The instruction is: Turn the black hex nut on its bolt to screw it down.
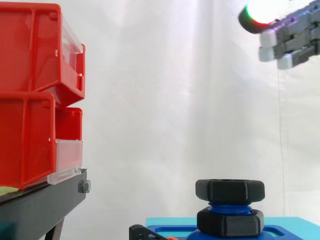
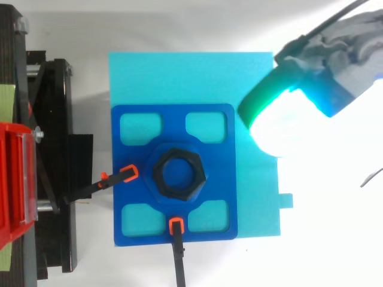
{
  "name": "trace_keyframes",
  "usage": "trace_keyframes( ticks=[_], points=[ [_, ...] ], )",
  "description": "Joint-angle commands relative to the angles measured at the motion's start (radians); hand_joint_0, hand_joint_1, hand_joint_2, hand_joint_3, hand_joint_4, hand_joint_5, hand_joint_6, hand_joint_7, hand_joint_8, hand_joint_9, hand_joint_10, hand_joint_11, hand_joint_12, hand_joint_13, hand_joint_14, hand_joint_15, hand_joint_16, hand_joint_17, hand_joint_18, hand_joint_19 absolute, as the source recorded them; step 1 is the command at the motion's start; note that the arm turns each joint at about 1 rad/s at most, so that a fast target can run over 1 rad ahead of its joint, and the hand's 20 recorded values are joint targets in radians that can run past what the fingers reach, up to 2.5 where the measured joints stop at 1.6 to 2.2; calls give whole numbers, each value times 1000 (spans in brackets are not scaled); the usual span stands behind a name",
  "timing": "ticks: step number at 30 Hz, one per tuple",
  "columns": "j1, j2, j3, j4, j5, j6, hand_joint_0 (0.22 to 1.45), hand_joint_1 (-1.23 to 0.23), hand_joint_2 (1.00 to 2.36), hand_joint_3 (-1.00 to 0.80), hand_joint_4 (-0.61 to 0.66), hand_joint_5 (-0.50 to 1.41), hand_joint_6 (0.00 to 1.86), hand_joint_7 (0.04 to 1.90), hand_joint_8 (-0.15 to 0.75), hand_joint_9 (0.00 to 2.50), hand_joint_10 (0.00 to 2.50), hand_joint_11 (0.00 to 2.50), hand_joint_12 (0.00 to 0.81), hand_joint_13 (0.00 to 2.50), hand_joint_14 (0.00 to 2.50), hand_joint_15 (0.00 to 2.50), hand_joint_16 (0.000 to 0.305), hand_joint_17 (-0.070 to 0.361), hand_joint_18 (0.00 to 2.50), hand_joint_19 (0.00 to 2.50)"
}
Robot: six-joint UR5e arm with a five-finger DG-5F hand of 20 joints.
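Though the fingers (image 1: 300, 35) point sideways and are empty, the black hex nut (image 1: 229, 190) lies well below them.

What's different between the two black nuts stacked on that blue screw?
The upper nut sits high on the blue bolt, thread showing beneath it; the lower nut sits at the bolt's foot, by the blue plate. The upper nut looks flatter, the lower nut taller. Both are black, six-sided and similar in width.
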Motion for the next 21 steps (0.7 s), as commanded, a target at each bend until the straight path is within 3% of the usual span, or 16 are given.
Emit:
trace_keyframes(
  ticks=[1, 4, 5, 8, 9, 13, 15, 17, 21],
  points=[
    [14, -46, 24, 70, 6, -108, 514, -492, 1000, -499, 164, -180, 502, 717, 203, 590, 3, 80, 267, 486, 0, 0, 44, 99, 471, 159],
    [20, -60, 27, 72, 10, -137, 515, -492, 1000, -500, 165, -179, 502, 720, 203, 583, 4, 84, 268, 484, 0, 0, 44, 99, 468, 161],
    [24, -80, 29, 72, 20, -142, 516, -492, 1000, -500, 167, -179, 502, 721, 203, 583, 3, 84, 267, 484, 0, 0, 44, 99, 468, 161],
    [31, -83, 27, 76, 42, -144, 516, -492, 1000, -500, 169, -175, 502, 724, 204, 583, 4, 91, 268, 482, 0, 0, 44, 99, 469, 161],
    [43, -112, 36, 105, 71, -160, 517, -492, 1000, -500, 170, -174, 502, 722, 203, 584, 3, 92, 268, 481, 0, 0, 44, 99, 468, 162],
    [49, -161, 56, 147, 72, -194, 516, -491, 1000, -500, 181, -170, 502, 729, 204, 583, 4, 90, 271, 478, 0, 0, 44, 99, 464, 162],
    [52, -198, 108, 159, 69, -213, 517, -491, 1001, -500, 184, -167, 502, 738, 206, 585, 4, 92, 272, 476, 0, 0, 44, 98, 463, 162],
    [63, -205, 133, 148, 71, -243, 516, -491, 1000, -499, 191, -163, 502, 752, 203, 581, 4, 93, 274, 473, 0, 0, 44, 98, 462, 162],
    [84, -205, 133, 159, 69, -326, 517, -493, 1000, -500, 199, -158, 503, 779, 205, 576, 4, 98, 276, 465, 0, 0, 43, 98, 452, 156]
  ],
)
